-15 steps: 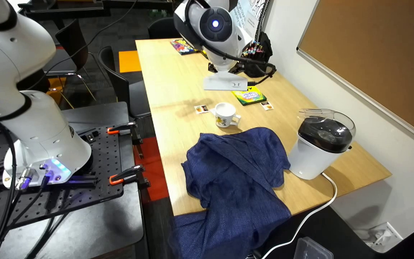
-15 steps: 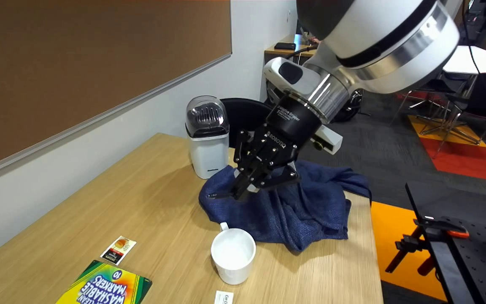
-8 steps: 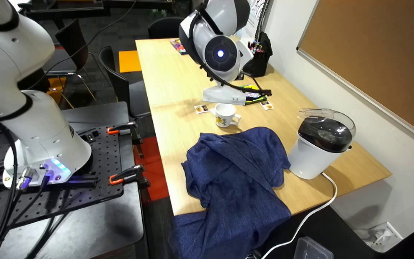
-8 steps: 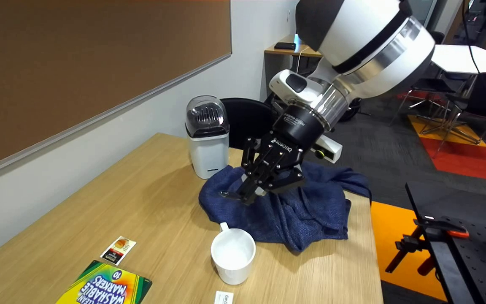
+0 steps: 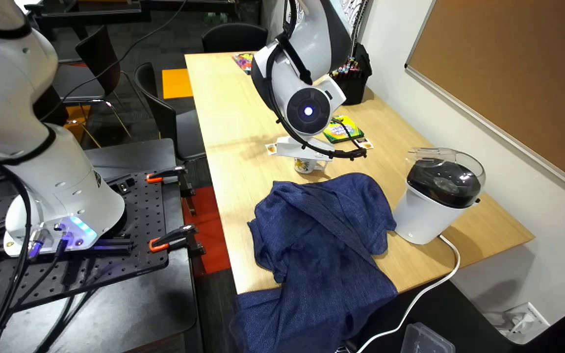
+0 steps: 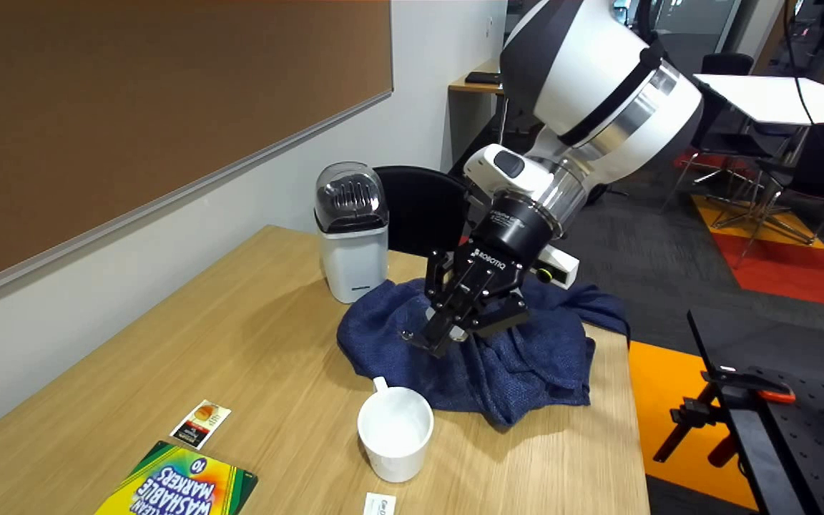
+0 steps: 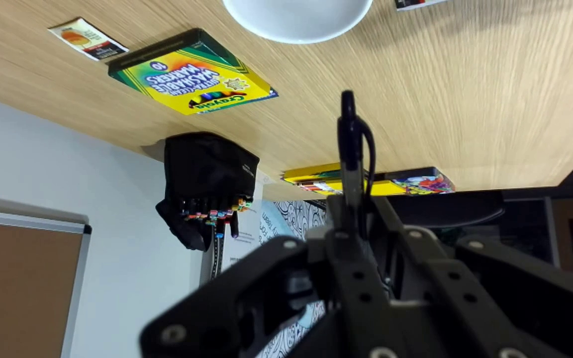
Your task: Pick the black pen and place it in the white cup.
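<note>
Since the earlier frame, the gripper (image 7: 359, 208) is shifting lower in both exterior views, the pen (image 7: 350, 146) is travelling with it, and the cup (image 6: 395, 429) is staying in place. The gripper is clamping the pen, whose clip end is projecting past the fingertips. The cup is standing upright just beside the cloth (image 6: 512, 365), apart from the pen. Step in hand, as judged: transfer; the gripper is apparently carrying the pen toward the cup, with insertion pending. The next move is probably calling for centring the pen over the cup's mouth, tilting it steeper, lowering it, then releasing.
</note>
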Controlling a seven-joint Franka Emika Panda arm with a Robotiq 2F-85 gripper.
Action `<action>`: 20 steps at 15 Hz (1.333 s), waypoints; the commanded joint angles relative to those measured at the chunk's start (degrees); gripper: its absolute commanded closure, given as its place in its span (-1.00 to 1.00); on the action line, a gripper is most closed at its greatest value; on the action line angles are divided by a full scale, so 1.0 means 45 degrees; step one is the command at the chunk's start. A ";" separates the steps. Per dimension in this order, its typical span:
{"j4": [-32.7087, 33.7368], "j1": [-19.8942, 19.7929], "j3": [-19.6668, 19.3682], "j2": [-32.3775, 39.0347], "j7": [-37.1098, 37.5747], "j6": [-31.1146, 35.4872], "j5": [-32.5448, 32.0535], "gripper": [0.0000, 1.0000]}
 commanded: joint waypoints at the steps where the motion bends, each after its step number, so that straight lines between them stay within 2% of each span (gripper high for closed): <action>1: 0.0427 0.0757 -0.0940 0.0518 -0.0896 -0.0728 0.0280 0.93; 6: 0.1125 0.1222 -0.1319 0.1379 -0.1353 -0.0993 0.0086 0.93; 9: 0.1640 0.1403 -0.1320 0.1857 -0.1612 -0.0870 0.0478 0.93; 20: 0.3430 0.1200 -0.1401 0.3955 -0.1713 -0.2302 0.1018 0.93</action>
